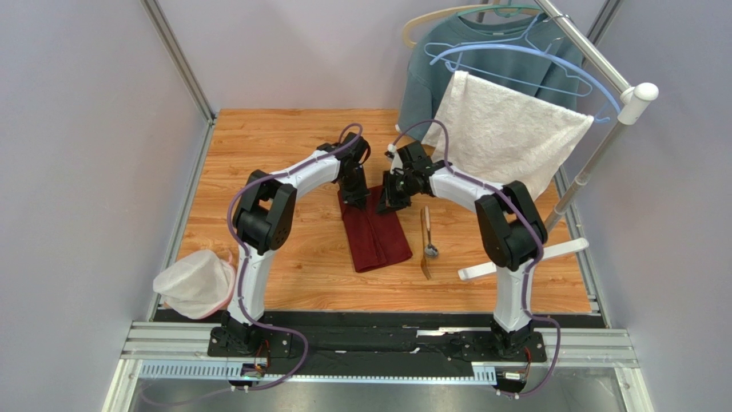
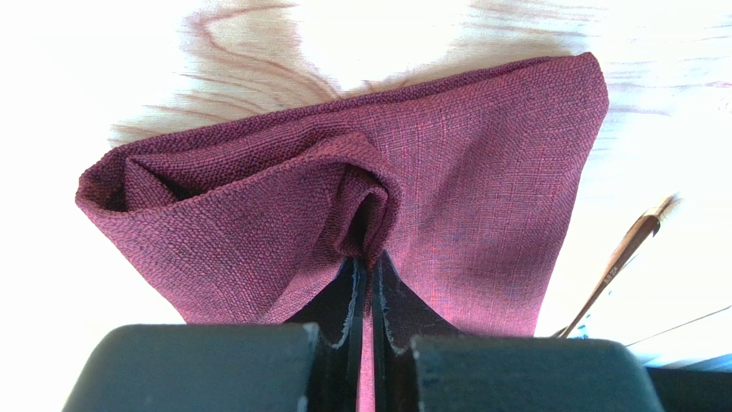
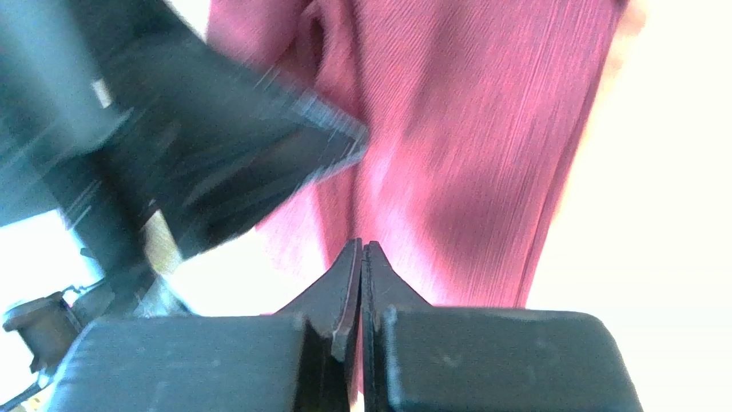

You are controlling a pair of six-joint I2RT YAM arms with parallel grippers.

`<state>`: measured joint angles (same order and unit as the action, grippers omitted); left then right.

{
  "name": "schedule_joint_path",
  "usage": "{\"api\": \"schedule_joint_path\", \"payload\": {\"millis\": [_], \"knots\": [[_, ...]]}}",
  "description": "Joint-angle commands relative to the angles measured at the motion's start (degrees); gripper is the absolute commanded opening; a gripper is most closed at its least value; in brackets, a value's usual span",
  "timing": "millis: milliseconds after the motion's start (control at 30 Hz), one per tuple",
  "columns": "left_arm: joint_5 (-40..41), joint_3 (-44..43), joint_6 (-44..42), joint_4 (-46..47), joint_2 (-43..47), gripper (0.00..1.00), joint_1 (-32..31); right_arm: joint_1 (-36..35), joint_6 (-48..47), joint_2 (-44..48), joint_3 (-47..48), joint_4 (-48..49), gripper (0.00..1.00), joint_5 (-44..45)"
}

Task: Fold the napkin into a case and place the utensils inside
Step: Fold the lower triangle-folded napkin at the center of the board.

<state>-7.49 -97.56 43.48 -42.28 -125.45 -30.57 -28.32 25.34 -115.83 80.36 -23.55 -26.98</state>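
Left gripper (image 2: 368,273) pinches the napkin (image 2: 481,189); utensils (image 1: 425,225) lie outside, beside it.

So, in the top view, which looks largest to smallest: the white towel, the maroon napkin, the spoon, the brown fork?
1. white towel
2. maroon napkin
3. spoon and brown fork: both thin and lying close together, so I cannot rank them.

"What did the arms look like?"

"The left arm (image 1: 309,174) and right arm (image 1: 460,184) had white links between chunky black joints. A thin purple cable (image 1: 230,232) trailed along each. The bases (image 1: 245,339) were black."

"And the ends?"

"The left gripper (image 2: 368,257) and right gripper (image 3: 361,245) were matt black, with blocky housings and flat fingers (image 2: 350,296) tapering to points."
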Motion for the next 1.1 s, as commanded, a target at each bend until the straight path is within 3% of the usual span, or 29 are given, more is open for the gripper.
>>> {"api": "schedule_joint_path", "payload": {"millis": [0, 267, 567, 700, 833, 900, 1067], "knots": [[-0.6, -1.14, -0.94, -0.26, -1.11, 0.0, -0.55, -0.94, -1.88, 8.86, -5.01, 0.26, 0.0, -2.19], [-0.95, -2.11, -0.94, -0.61, -1.64, 0.0, -0.55, -7.63, -1.79, 9.75, -11.89, 5.0, 0.0, -8.61], [-1.39, -4.13, -1.03, -2.1, -1.73, 0.02, -0.55, -8.42, -2.05, 11.24, -19.62, 7.55, 0.0, -3.7], [-2.8, -5.97, -2.09, -3.51, -0.25, 0.22, -0.55, -7.55, -2.32, 12.29, -22.34, 7.82, 0.0, -1.76], [-4.02, -6.33, -3.05, -3.95, 2.66, 0.31, -0.28, -6.4, -1.53, 11.95, -23.05, 9.22, 0.0, -2.37], [-6.03, -6.15, -3.32, -4.47, 4.24, 0.48, 0.07, -6.05, -1.52, 12.03, -23.05, 9.31, 0.0, -2.37], [-7.54, -2.65, -4.81, -3.69, 9.07, 0.51, 1.3, -5.96, -1.26, 12.21, -23.14, 9.66, 0.0, -3.43]]}}
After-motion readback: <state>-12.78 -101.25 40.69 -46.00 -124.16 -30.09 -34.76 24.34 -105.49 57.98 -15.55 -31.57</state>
